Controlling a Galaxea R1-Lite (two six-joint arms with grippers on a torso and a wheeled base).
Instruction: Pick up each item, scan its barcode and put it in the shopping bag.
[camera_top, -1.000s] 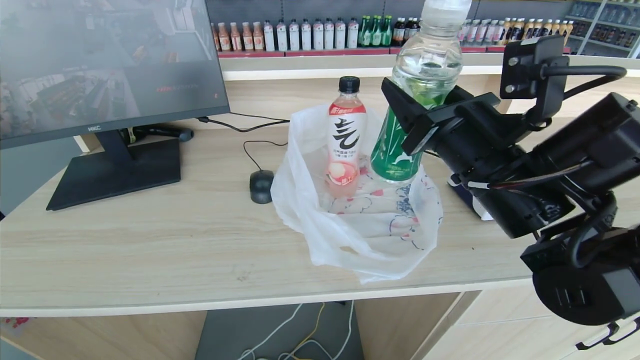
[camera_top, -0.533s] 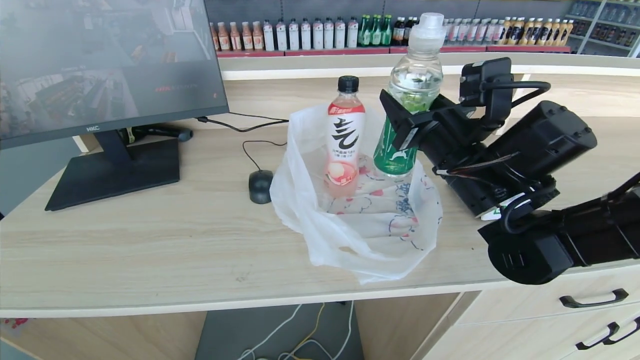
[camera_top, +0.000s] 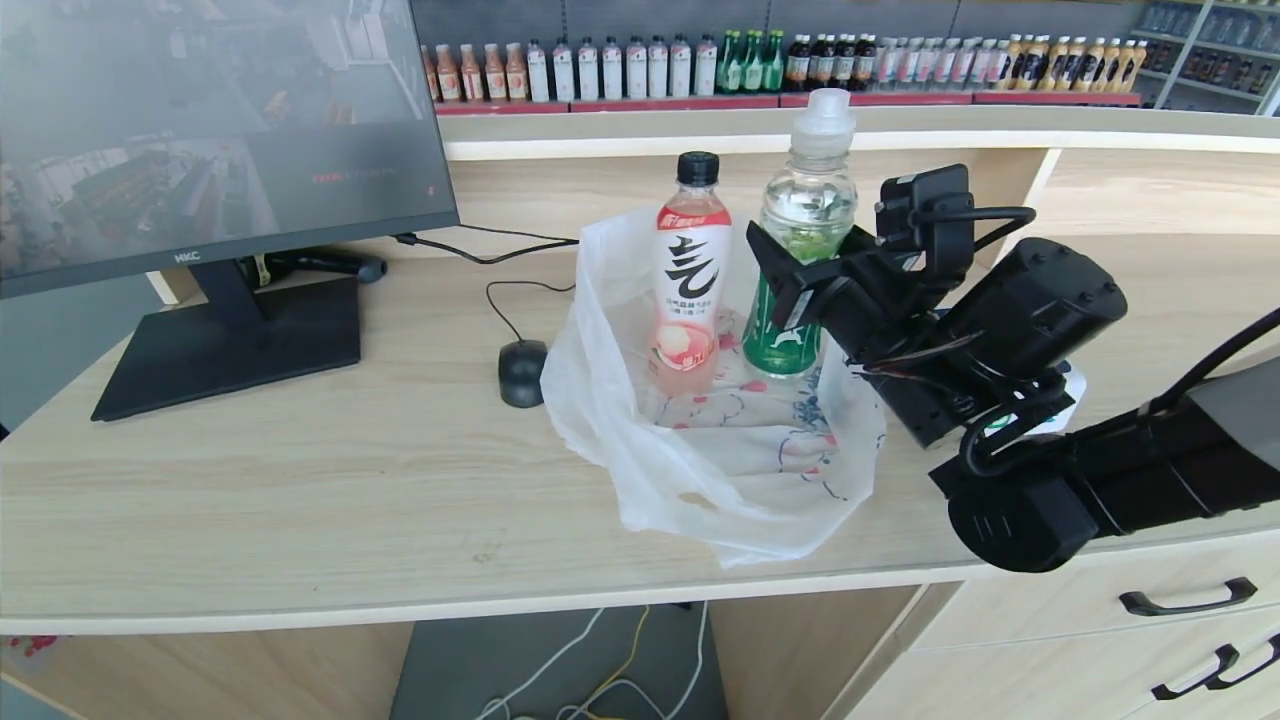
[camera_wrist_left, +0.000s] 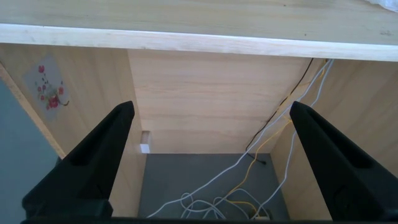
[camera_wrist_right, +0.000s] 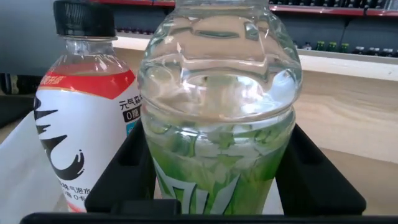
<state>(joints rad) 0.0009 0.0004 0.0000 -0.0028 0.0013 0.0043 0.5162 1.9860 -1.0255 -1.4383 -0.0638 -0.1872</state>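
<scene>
Clasping green bottle (camera_top: 803, 215) with fingers of right gripper (camera_top: 800, 288), upright inside shopping bag (camera_top: 740, 480) on counter (camera_top: 300, 480), just right of pink bottle (camera_top: 690, 290). Holding left gripper (camera_wrist_left: 211, 109) fingers spread apart under counter's near edge.

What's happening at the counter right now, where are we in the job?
The right claw is shut on the green-labelled drink bottle, holding it upright over the open white shopping bag. Its base sits low in the bag's mouth, but whether it touches the bottom cannot be told. A pink-labelled bottle already stands in the bag right beside it. The left claw is open and empty, down below the counter's front edge.
</scene>
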